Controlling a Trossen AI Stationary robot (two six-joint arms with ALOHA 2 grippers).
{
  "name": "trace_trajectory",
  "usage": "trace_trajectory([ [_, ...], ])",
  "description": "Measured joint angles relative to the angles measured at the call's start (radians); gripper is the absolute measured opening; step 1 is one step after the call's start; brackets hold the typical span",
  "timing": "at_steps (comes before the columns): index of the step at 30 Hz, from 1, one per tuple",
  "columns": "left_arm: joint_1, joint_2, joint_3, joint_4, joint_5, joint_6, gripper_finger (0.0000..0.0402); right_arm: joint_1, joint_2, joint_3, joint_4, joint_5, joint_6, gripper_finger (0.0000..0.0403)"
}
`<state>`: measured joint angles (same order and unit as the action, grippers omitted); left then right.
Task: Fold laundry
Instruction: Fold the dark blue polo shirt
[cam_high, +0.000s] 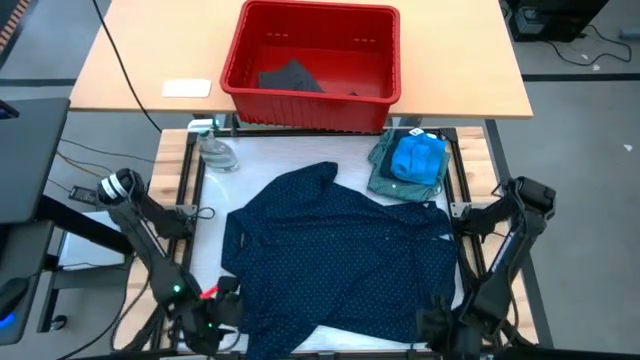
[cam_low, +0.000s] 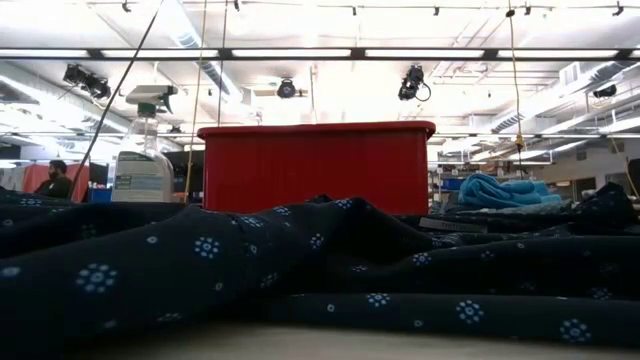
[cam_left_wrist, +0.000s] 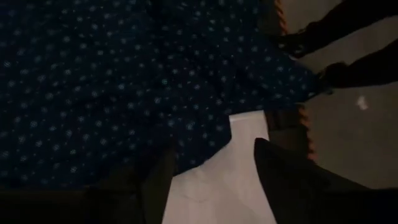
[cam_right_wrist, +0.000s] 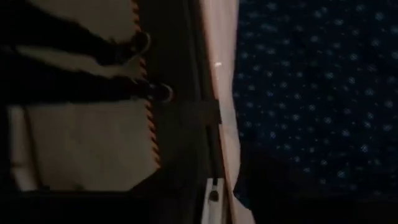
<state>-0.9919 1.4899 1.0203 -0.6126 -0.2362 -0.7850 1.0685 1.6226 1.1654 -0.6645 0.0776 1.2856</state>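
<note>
One navy dotted shirt (cam_high: 340, 255), one blue garment (cam_high: 417, 157), one grey-green shirt (cam_high: 385, 175); left pincer (cam_left_wrist: 211, 180) agape, right pincer's (cam_high: 437, 322) state unclear.

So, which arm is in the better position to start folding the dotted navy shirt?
Probably left. The left gripper is open at the hem of the navy dotted shirt, with cloth beside one finger. The right gripper sits at the other near corner, mostly hidden.
</note>
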Motion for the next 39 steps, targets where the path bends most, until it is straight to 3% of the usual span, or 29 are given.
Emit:
trace_trajectory([
  [7, -0.008, 0.151, 0.0, 0.118, -0.032, 0.172, 0.0304, 0.024, 0.189, 0.128, -0.173, -0.001, -0.084, 0.0188],
  [12, -0.008, 0.225, 0.0, 0.124, -0.038, 0.255, 0.0321, 0.025, 0.296, 0.145, -0.172, -0.009, -0.016, 0.0189],
  [15, -0.004, 0.265, 0.0, 0.123, -0.1, 0.255, 0.0312, 0.023, 0.343, 0.147, -0.172, -0.004, 0.043, 0.0179],
  [19, 0.017, 0.293, 0.002, 0.136, -0.101, 0.208, 0.0249, 0.007, 0.372, 0.151, -0.165, -0.052, 0.11, 0.0144],
  [24, 0.05, 0.286, 0.01, 0.156, -0.022, 0.194, 0.0081, 0.004, 0.338, 0.146, -0.134, -0.079, 0.154, 0.0026],
  [26, 0.058, 0.274, 0.029, 0.15, 0.037, 0.17, 0.0024, 0.004, 0.306, 0.141, -0.136, -0.107, 0.17, 0.0014],
  [29, 0.06, 0.233, 0.079, 0.157, 0.106, 0.152, 0.0017, 0.004, 0.206, 0.141, -0.115, -0.153, 0.219, 0.0008],
  [33, 0.05, 0.152, 0.17, 0.114, 0.114, 0.154, 0.0012, 0.011, 0.077, 0.144, -0.096, -0.175, 0.234, 0.0006],
  [36, 0.058, 0.077, 0.22, 0.042, 0.056, 0.16, 0.0007, 0.011, -0.013, 0.146, -0.159, -0.162, 0.232, 0.0004],
  [39, 0.093, 0.008, 0.23, -0.081, -0.022, 0.148, 0.0006, 0.009, -0.071, 0.144, -0.347, -0.092, 0.211, 0.0003],
])
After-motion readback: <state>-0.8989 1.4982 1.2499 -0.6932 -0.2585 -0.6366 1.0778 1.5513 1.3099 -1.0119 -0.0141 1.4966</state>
